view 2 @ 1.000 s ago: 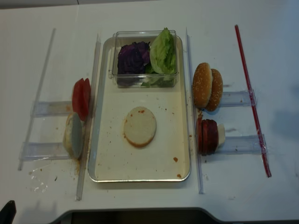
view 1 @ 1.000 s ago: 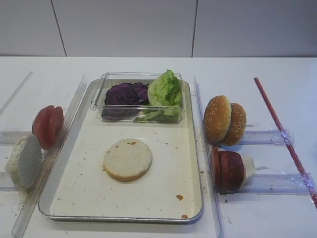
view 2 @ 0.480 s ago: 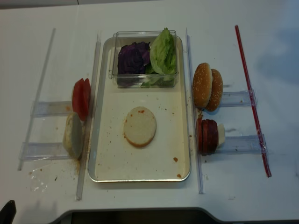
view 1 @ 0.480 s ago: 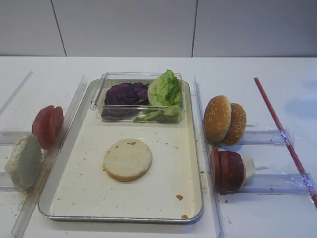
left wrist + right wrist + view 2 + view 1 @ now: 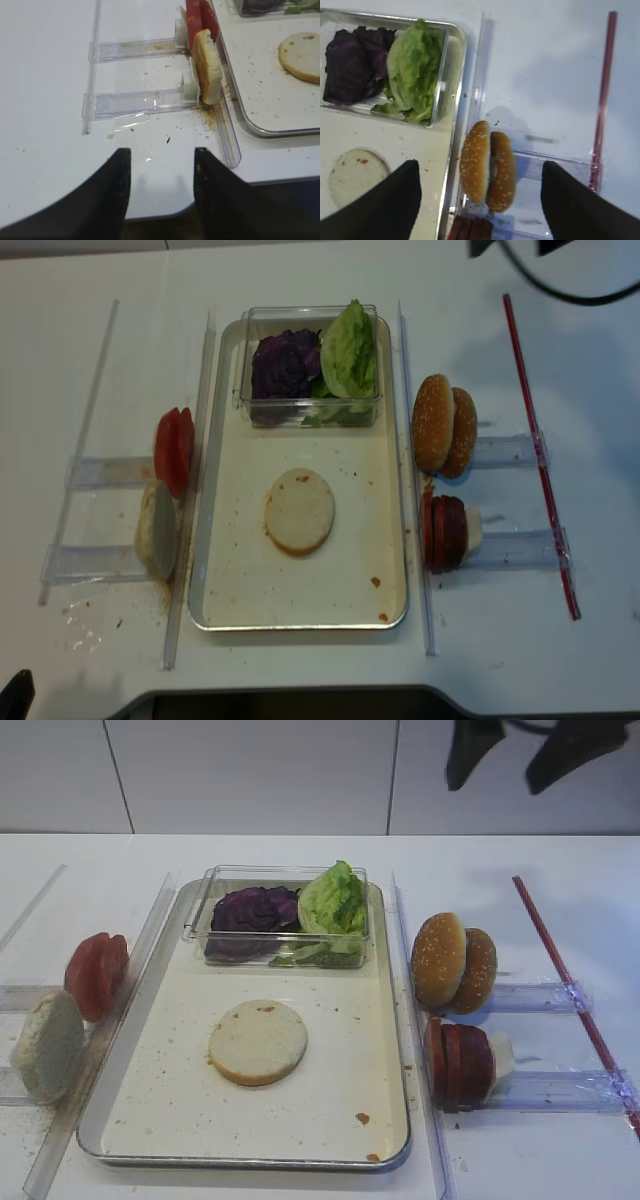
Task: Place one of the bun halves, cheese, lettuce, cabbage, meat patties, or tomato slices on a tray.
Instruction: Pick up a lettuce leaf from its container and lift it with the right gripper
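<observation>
The round pale cut-side-up bun half (image 5: 258,1041) lies flat near the middle of the silver rectangular metal tray (image 5: 150,1125), clear of every rim. At the tray's far end a clear plastic container (image 5: 200,910) holds purple cabbage (image 5: 252,909) and green lettuce (image 5: 333,898).

Right of the tray, the two sesame-topped bun halves (image 5: 453,963) stand on edge in a clear acrylic rack (image 5: 540,995); the dark red meat patties (image 5: 458,1063) stand on edge in the rack nearer the bench's front edge. Left of the tray, the red tomato slices (image 5: 96,975) and another pale bun half (image 5: 46,1045) stand on edge.

The right gripper (image 5: 482,200) hangs high above the sesame buns, fingers (image 5: 577,207) wide apart, holding nothing. The left gripper (image 5: 161,187) hovers over the white bench (image 5: 50,100) near its front edge, fingers (image 5: 117,195) apparently parted and empty, though blurred.
</observation>
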`<action>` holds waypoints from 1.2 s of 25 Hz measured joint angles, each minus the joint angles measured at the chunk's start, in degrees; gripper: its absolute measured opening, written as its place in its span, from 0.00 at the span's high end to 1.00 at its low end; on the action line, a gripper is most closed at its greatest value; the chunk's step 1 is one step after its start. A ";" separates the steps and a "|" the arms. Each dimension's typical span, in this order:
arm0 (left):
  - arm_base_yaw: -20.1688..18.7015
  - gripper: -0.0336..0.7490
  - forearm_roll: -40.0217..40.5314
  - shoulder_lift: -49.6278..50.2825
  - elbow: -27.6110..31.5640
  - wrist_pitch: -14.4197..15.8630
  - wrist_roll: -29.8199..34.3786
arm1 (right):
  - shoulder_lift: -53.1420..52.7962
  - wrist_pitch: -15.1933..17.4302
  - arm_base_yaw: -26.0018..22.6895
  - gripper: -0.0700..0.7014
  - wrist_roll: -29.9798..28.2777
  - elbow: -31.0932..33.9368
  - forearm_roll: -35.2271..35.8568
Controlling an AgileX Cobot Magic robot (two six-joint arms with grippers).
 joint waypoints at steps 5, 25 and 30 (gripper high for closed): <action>0.00 0.59 0.00 0.00 0.00 0.00 0.00 | 9.95 -0.23 7.43 0.24 3.23 -6.07 -1.68; 0.00 0.59 0.00 0.00 0.00 0.00 0.00 | 32.70 -0.46 12.36 0.23 6.16 -25.16 -2.29; 0.00 0.59 0.00 0.00 0.00 0.00 0.00 | 33.41 -0.65 12.36 0.20 6.16 -25.20 -2.29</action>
